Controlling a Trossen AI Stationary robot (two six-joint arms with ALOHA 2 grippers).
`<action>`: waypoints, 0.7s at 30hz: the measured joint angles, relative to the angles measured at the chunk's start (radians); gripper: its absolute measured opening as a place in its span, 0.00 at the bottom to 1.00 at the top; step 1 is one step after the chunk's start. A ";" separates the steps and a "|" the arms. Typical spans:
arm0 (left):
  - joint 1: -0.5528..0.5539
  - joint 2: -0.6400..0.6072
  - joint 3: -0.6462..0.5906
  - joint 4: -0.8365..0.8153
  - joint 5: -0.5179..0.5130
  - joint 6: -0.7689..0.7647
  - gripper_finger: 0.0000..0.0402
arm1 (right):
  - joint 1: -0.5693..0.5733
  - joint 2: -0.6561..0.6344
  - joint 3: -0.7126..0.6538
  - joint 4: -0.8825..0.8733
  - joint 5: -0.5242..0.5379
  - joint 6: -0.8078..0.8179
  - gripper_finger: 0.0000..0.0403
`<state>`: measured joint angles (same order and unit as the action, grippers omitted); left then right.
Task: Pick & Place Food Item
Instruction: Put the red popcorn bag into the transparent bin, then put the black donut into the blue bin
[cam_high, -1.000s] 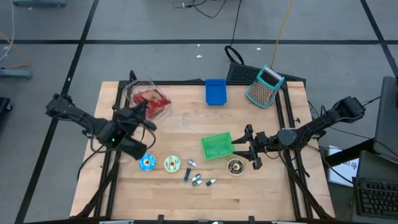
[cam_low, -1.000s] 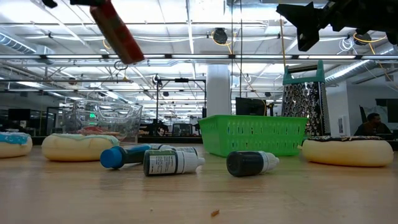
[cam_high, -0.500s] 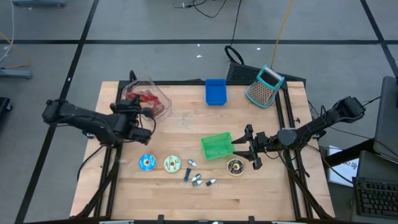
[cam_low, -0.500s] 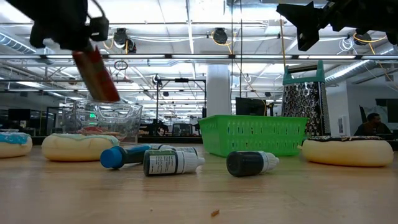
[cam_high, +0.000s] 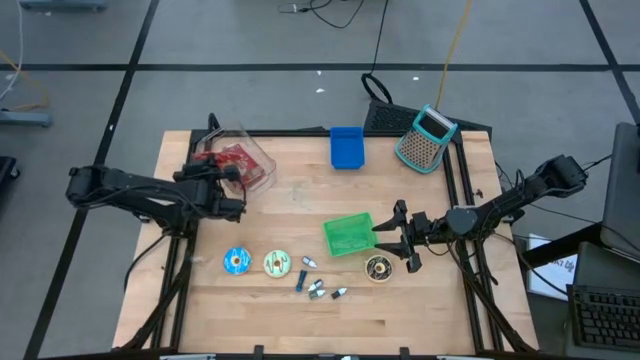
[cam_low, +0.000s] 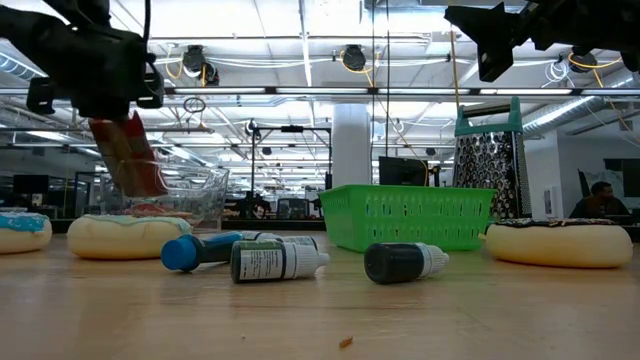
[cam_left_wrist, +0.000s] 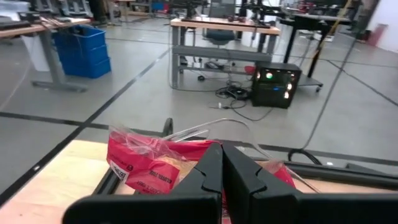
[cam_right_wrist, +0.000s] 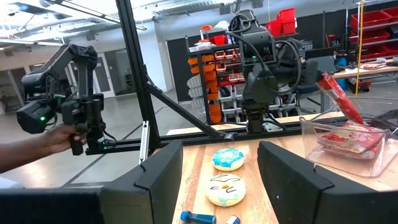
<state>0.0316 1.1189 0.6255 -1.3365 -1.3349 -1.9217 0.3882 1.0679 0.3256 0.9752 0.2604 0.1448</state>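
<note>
My left gripper (cam_left_wrist: 221, 163) is squeezing a red snack packet (cam_left_wrist: 149, 167); its white label is too blurry to read. My right gripper (cam_high: 397, 238) is waiting, fingers wide apart.

High looks straight down; low level at tabletop; both share green basket (cam_high: 348, 235) (cam_low: 420, 214).

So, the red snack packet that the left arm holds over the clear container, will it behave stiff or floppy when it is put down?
Probably floppy: the red packet shows creases and folds. It hangs slanted from the left gripper, so it may flop over in the clear container. It looks light, since a pinch at one end carries it.
</note>
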 joint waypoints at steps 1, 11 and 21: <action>0.013 0.000 -0.001 0.015 0.000 0.018 0.00 | 0.000 0.000 0.000 0.000 0.000 0.000 0.49; 0.135 0.000 -0.001 0.214 0.009 0.223 0.01 | 0.000 0.000 0.000 0.000 0.000 0.000 0.49; 0.252 0.000 -0.001 0.455 0.160 0.384 0.04 | 0.000 0.000 0.000 0.000 0.000 0.000 0.49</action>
<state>0.2836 1.1191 0.6243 -0.8813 -1.1748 -1.5375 0.3882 1.0679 0.3256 0.9752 0.2604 0.1448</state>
